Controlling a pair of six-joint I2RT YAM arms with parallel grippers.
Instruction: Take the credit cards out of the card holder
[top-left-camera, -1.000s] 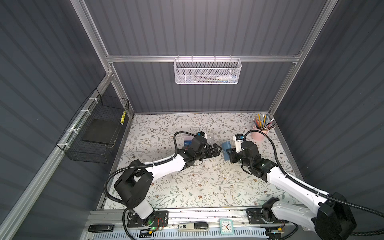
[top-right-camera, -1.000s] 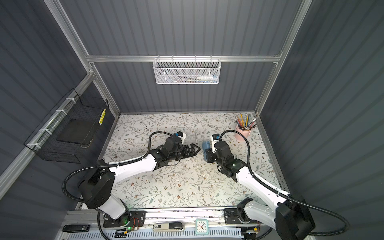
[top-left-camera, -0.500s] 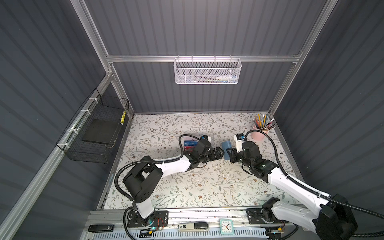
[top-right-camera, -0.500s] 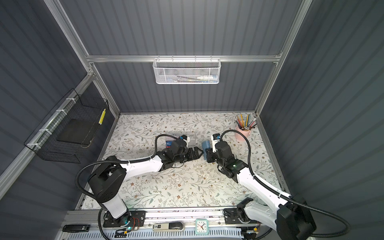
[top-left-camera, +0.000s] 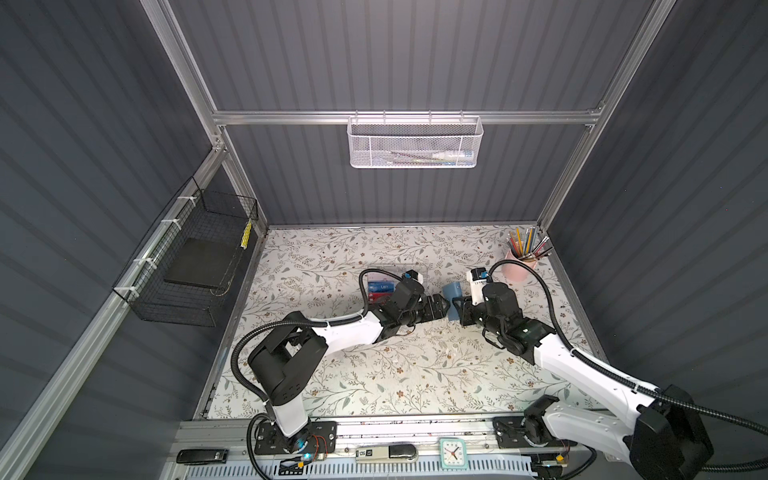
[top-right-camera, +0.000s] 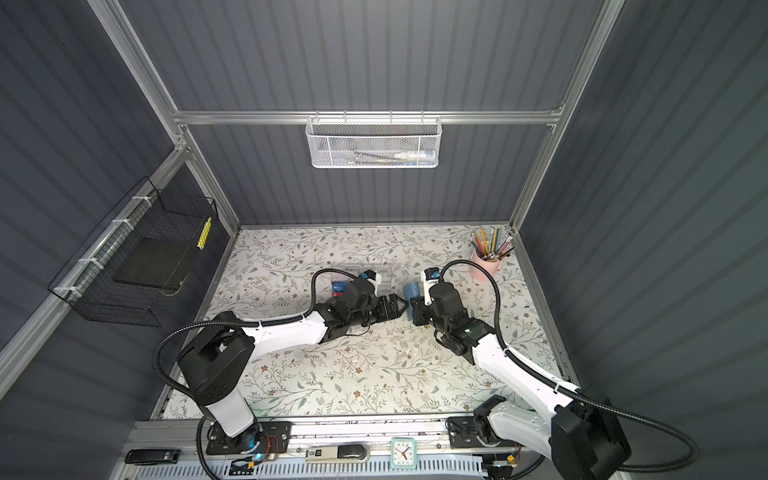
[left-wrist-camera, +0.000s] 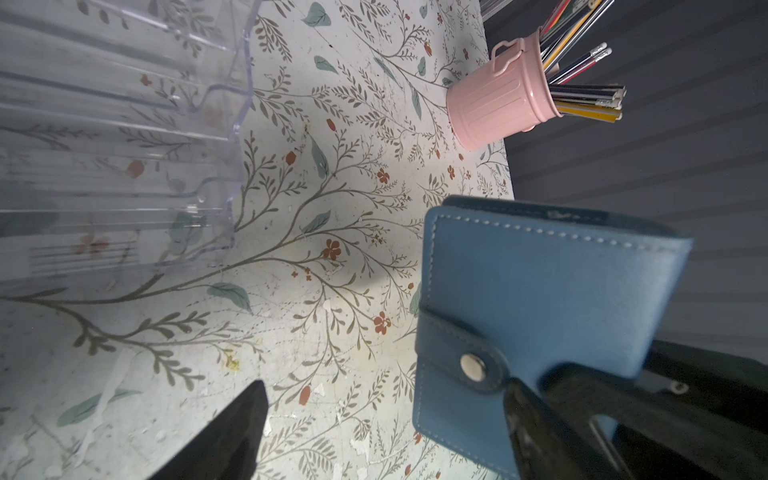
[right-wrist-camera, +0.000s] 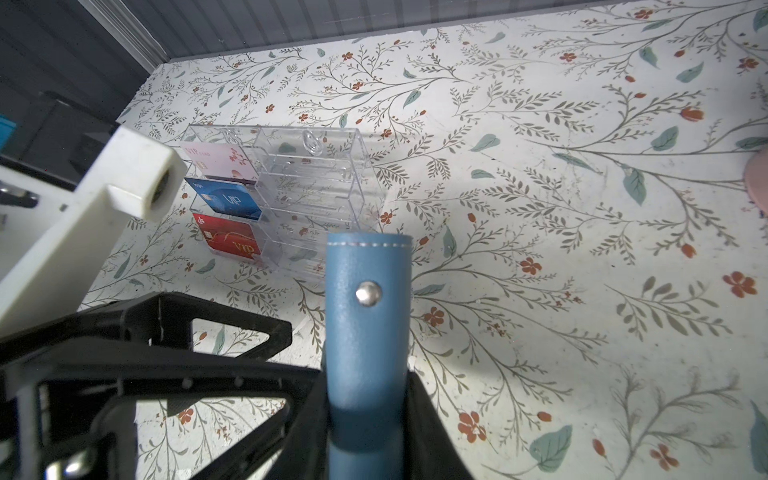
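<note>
Holding still, closer in than 1 second ago, the left tool (top-left-camera: 445, 306) is standing wide, just at 9 o'clock of the card holder (top-left-camera: 452, 289) (snap flap fastened). The right tool (right-wrist-camera: 365, 399) is clamping the holder near the middle of the surface (top-left-camera: 415, 374), with the clear box (right-wrist-camera: 316, 187) lying at 10 o'clock of it.

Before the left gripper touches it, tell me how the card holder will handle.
Likely soft: the card holder is stitched, leather-like, with a rounded fold, so it may flex in the right gripper. The snap button is fastened, so it probably stays closed until tugged. Gripped at one end, it could pivot when the left gripper pulls.
</note>
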